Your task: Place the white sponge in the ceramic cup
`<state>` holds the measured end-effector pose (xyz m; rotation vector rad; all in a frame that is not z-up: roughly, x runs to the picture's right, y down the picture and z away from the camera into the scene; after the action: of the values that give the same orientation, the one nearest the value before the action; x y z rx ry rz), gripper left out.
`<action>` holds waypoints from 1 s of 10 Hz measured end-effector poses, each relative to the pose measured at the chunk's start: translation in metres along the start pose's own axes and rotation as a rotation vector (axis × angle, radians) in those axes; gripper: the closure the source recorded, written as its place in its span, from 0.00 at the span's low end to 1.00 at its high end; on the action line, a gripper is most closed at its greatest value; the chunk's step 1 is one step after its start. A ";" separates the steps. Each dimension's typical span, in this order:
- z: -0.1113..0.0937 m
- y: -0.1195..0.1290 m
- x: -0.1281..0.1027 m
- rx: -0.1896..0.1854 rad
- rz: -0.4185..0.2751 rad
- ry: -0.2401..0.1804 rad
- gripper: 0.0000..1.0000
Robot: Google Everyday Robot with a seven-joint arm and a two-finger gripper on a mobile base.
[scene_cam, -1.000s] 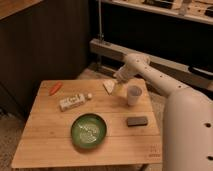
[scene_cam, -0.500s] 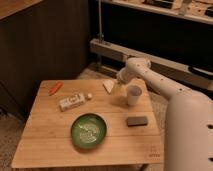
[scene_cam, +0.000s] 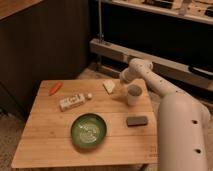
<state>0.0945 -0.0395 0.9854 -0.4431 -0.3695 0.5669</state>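
The wooden table [scene_cam: 45, 145] offered open planks along its near edge and left side. The flat, cream white sponge [scene_cam: 109, 86] lay by the far edge, just left of the smooth cylindrical ceramic cup [scene_cam: 134, 94]. My arm bent down from the right, with my pincer [scene_cam: 121, 82] low between sponge and cup; whether it was released or clenched, I could not tell.

The white sponge [scene_cam: 109, 86] lies near the upright ceramic cup [scene_cam: 134, 94], tool [scene_cam: 122, 85] between them.
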 end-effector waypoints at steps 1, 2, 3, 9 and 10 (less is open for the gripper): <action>0.005 -0.002 0.003 -0.024 0.013 -0.030 0.20; 0.010 -0.002 0.005 -0.042 0.015 -0.046 0.20; 0.012 -0.001 0.003 -0.055 0.009 -0.058 0.20; 0.021 0.004 -0.023 -0.144 -0.071 -0.065 0.20; 0.023 0.005 -0.024 -0.155 -0.075 -0.062 0.20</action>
<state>0.0630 -0.0432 0.9974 -0.5594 -0.4898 0.4814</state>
